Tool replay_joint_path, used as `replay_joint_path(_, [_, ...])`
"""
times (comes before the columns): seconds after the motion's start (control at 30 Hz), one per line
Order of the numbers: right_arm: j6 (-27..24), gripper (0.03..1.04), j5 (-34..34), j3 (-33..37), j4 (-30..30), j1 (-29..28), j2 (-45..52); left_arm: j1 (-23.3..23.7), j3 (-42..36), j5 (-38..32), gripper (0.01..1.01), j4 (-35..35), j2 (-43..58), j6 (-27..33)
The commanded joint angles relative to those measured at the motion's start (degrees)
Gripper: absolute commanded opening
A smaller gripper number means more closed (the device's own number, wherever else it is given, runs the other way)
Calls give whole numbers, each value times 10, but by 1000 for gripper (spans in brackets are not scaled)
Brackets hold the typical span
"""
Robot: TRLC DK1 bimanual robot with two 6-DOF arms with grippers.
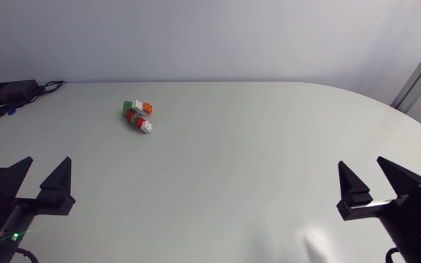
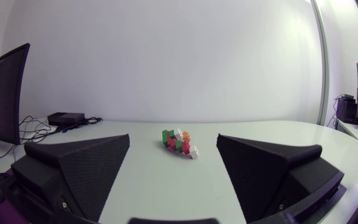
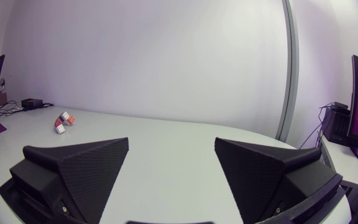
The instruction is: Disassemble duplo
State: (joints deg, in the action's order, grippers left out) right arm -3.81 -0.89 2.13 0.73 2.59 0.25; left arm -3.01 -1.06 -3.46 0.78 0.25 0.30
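Head view: duplo cluster (image 1: 138,115) of green, red, white and orange bricks, lying toward the far edge of the white table (image 1: 254,146). Left gripper (image 1: 48,159) at the table's near edge, fingers spread apart, empty. Right gripper (image 1: 360,161) likewise, fingers apart.

table (image 1: 269,161): white, round-edged, lying wide across the head view | wall (image 1: 210,36): plain and pale, running behind the table's far edge at 12 o'clock | black box (image 1: 6,91) with cables (image 1: 46,88): sitting on the tabletop at 10 o'clock | light: glinting softly off the tabletop at 5 o'clock
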Motion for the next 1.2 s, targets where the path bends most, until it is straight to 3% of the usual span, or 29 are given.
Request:
replay_joint_path(0.0, [14, 995, 1, -21, -13, -9, -4, -3, 11, -3, 985, -3, -9, -12])
replay_joint_path(0.4, [14, 995, 1, -21, -13, -13, -5, 1, 9, -2, 985, -11, -9, -26])
replay_joint_path(0.57, [14, 995, 1, -21, -13, -15, -5, 37, 9, -3, 985, -12, -8, -15])
replay_joint_path(0.63, [13, 995, 1, -21, -13, -17, -5, 51, 10, -57, 982, 1, -8, -15])
replay_joint_path(0.73, [13, 995, 1, -21, -14, -14, -5, 41, 12, -163, 957, 45, -8, 43])
replay_joint_path(0.87, [13, 995, 1, -20, -15, -10, -5, 32, 12, -191, 910, 73, -6, 146])
replay_joint_path(1.0, [13, 995, 1, -21, -15, -11, -5, -18, 13, -49, 908, 20, -11, 297])
replay_joint_path(1.1, [13, 995, 1, -20, -15, -14, -5, -13, 13, 37, 907, 13, -10, 349])
replay_joint_path(1.17, [12, 995, 1, -21, -15, -14, -5, -26, 12, 51, 908, 24, 3, 387])
